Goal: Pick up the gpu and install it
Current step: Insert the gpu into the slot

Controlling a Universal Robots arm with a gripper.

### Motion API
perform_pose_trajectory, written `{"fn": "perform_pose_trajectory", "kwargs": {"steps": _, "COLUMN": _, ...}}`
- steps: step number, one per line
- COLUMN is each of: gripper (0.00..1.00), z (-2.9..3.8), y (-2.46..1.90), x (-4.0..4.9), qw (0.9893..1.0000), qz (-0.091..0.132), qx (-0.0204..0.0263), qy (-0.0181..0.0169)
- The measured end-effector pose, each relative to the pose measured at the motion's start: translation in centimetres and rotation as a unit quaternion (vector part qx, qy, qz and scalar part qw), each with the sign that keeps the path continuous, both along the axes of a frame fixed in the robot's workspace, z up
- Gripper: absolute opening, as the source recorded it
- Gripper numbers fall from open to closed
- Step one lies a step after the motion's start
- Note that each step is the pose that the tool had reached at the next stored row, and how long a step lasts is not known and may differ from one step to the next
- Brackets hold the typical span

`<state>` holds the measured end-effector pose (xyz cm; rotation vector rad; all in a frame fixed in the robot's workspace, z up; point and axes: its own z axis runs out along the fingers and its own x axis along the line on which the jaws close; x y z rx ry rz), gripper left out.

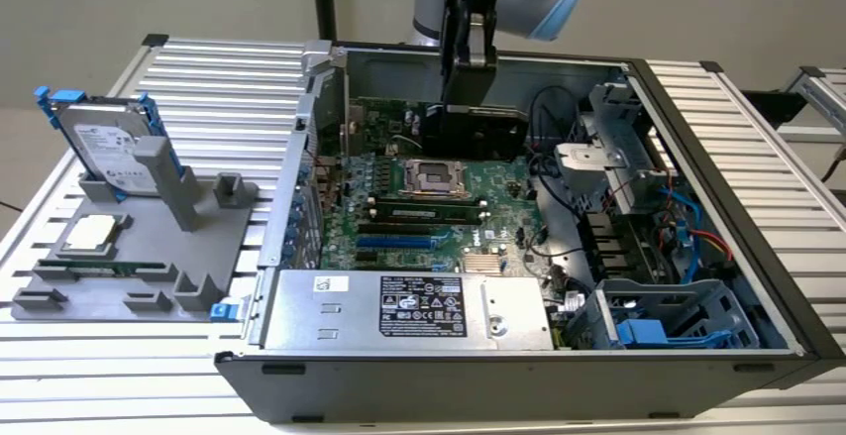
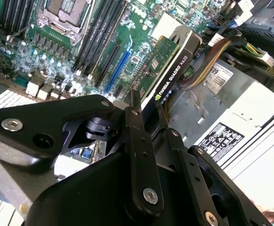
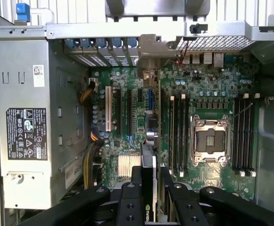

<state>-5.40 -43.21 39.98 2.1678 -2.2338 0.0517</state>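
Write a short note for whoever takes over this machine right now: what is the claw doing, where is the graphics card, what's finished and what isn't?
Claw: shut on the gpu, gripping its upper edge.
Gpu: held on edge inside the open computer case, above the motherboard.
Done: the card is picked up and is over the board.
Left: it is not yet seated in a slot.
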Motion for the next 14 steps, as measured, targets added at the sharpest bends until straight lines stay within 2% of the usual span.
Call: {"fn": "perform_pose_trajectory", "kwargs": {"steps": 14, "gripper": 0.00, "z": -0.71, "y": 0.21, "x": 0.00, "qw": 1.0000, "qz": -0.001, "qx": -0.0046, "qy": -0.0005}}
